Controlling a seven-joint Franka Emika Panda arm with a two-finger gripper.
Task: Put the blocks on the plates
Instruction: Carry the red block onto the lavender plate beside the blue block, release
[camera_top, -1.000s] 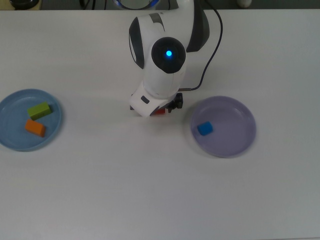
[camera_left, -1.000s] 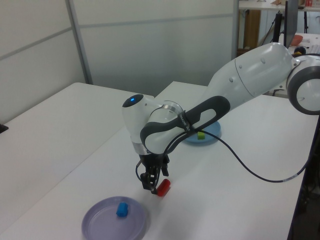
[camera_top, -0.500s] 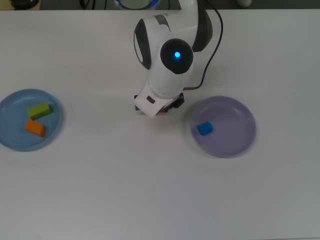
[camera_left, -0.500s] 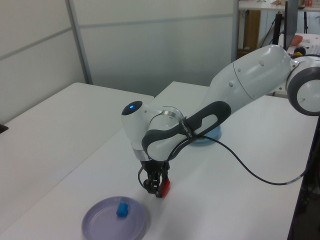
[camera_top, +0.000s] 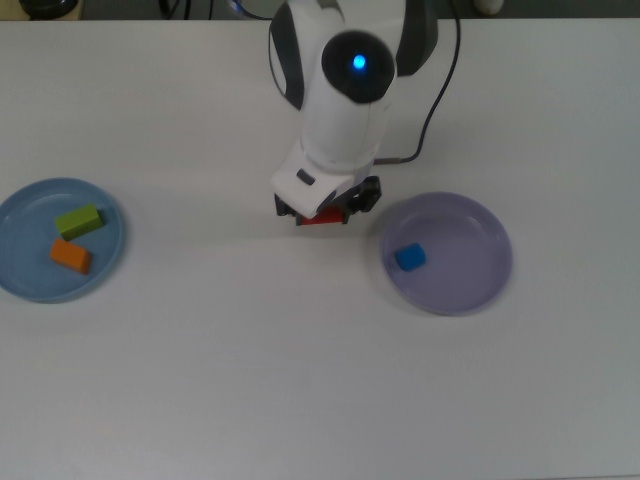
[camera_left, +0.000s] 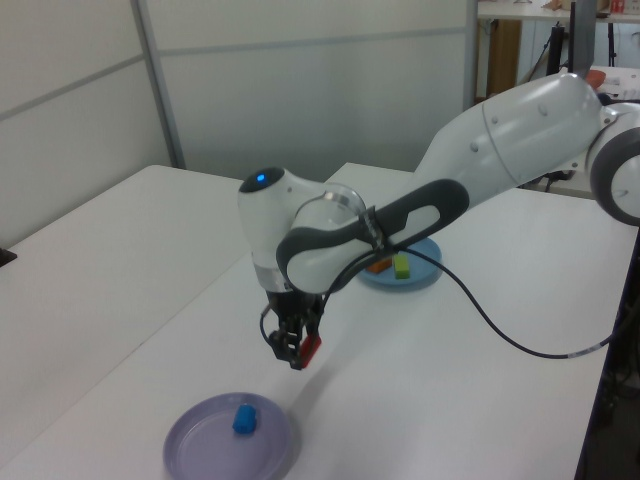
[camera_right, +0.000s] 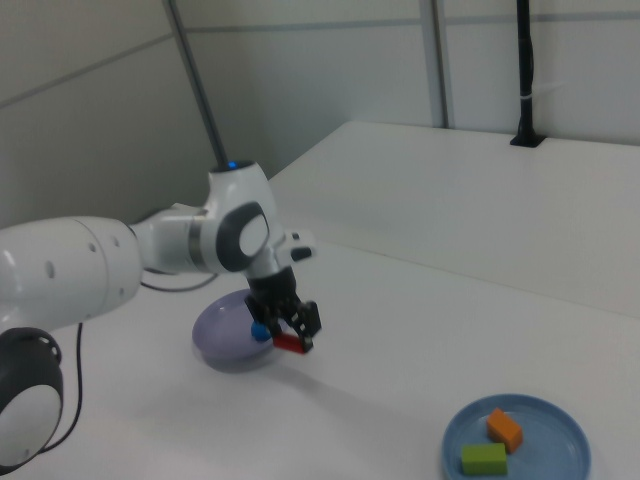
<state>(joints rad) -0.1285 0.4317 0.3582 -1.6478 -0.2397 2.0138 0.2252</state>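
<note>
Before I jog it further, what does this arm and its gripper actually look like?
The white glossy Panda arm has rounded shells with dark grey bands at the joints and a lit blue dot on the wrist housing. A black cable loops off it. The small black two-finger gripper sits below.

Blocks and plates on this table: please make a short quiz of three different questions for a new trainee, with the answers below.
1. True or false: the red block lies on the lavender plate.
2. Which blocks share the light blue plate?
A) green and orange
B) green and blue
C) orange and red
3. Fill in: the only block on the lavender plate is ____.

Key
1. False. The gripper holds the red block above the table, beside that plate and lifted clear in the left view.
2. A. The green block and the orange block lie there.
3. The blue cube.
</note>
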